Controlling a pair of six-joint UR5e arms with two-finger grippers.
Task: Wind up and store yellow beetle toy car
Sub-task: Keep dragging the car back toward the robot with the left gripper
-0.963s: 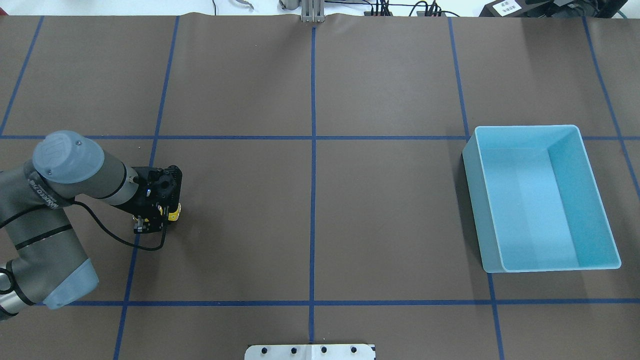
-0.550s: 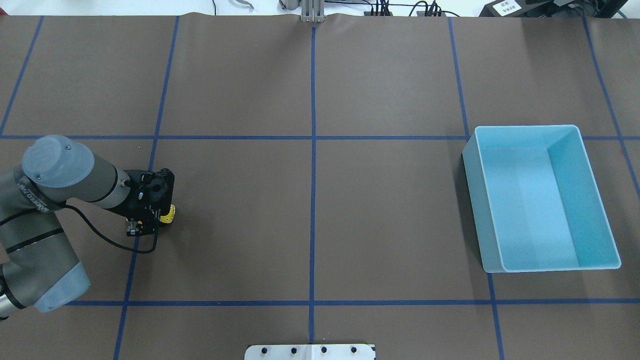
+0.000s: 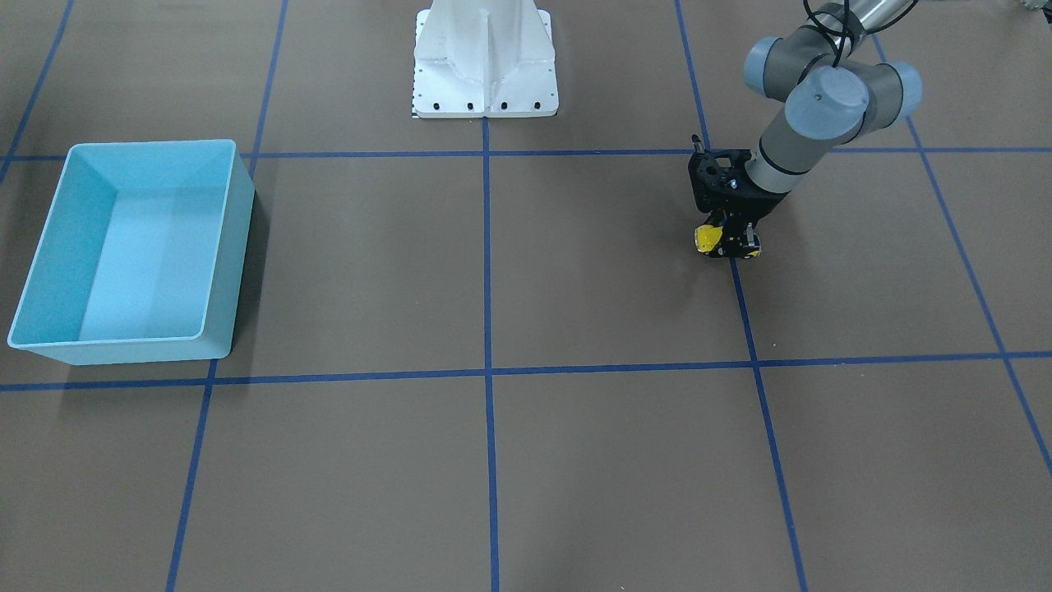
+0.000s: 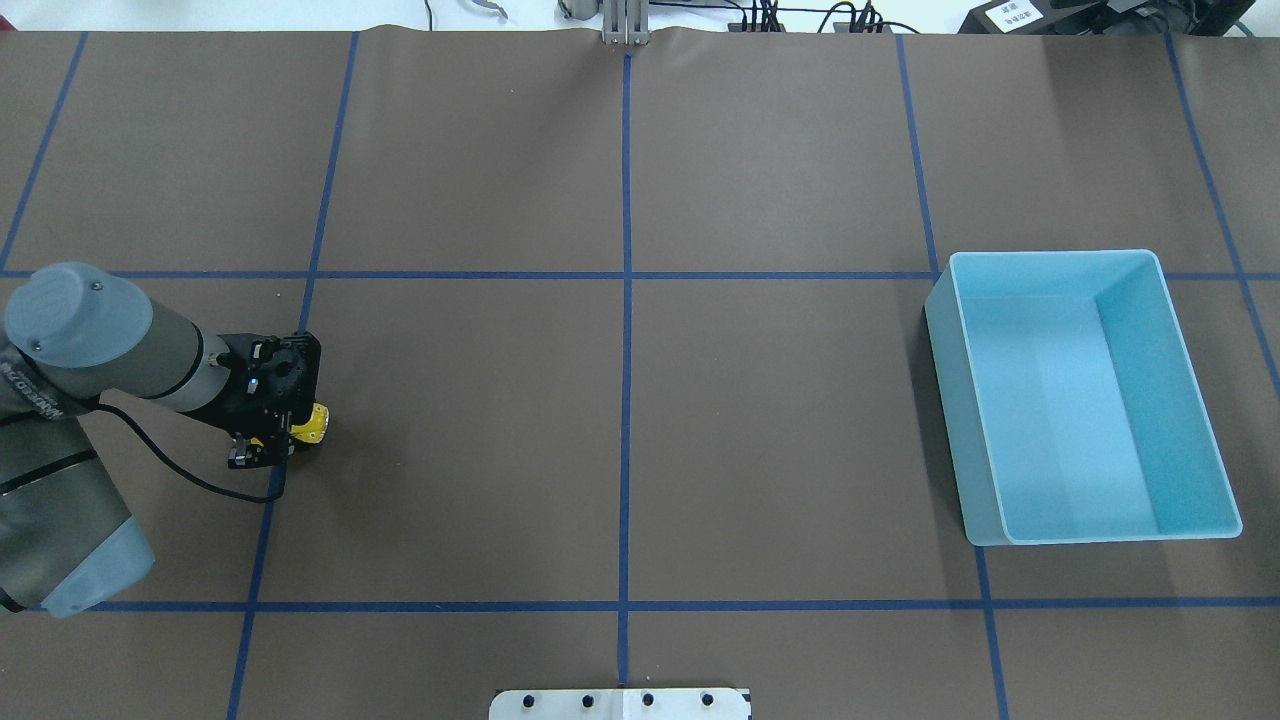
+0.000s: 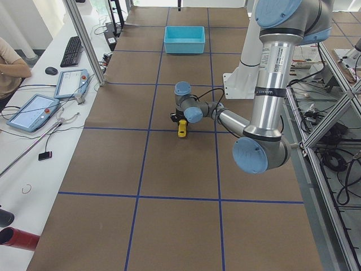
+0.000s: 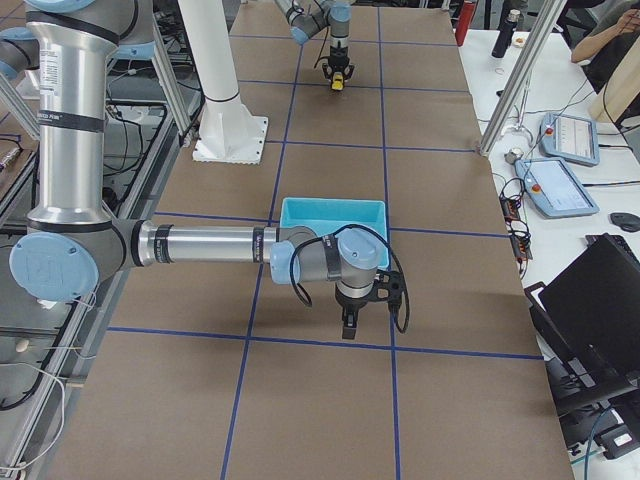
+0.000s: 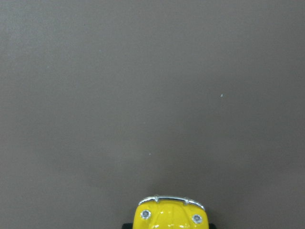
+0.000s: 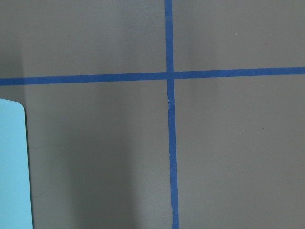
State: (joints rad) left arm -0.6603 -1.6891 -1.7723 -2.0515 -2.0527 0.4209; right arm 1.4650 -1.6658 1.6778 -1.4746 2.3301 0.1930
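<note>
Since the earlier overhead frames, the left gripper (image 4: pixel 288 432) and the yellow beetle toy car (image 4: pixel 313 425) have been shifted together toward 9 o'clock across the table (image 4: pixel 780 420).

Step in hand, judged: the wind-up stroke. The car is being drawn backward along the surface, its nose toward 3 o'clock in the overhead view. In the left wrist view only the front end of the car (image 7: pixel 171 215) is seen, at 6 o'clock of the frame.

Pincer state: the left jaws are closed around the car body, with yellow showing on both sides of the black fingers in the front-facing view (image 3: pixel 708 238). Whether the wheels are pressed to the surface cannot be told.

The right gripper (image 6: pixel 347 325) is seen only from the side, near the light blue bin (image 4: pixel 942 400), so whether its jaws are apart cannot be told.

Next move, judged: once wound, the car is to be released (which would let it run) toward 3 o'clock, the side of the bin, which lies well apart from it.

Materials: the car is glossy and rounded, with a chrome bumper and two small round headlights. The bin is a smooth rectangular plastic tub with thin walls and rounded corners. The table is covered in matte brown sheet, gridded with blue tape lines (image 4: pixel 626 400).
</note>
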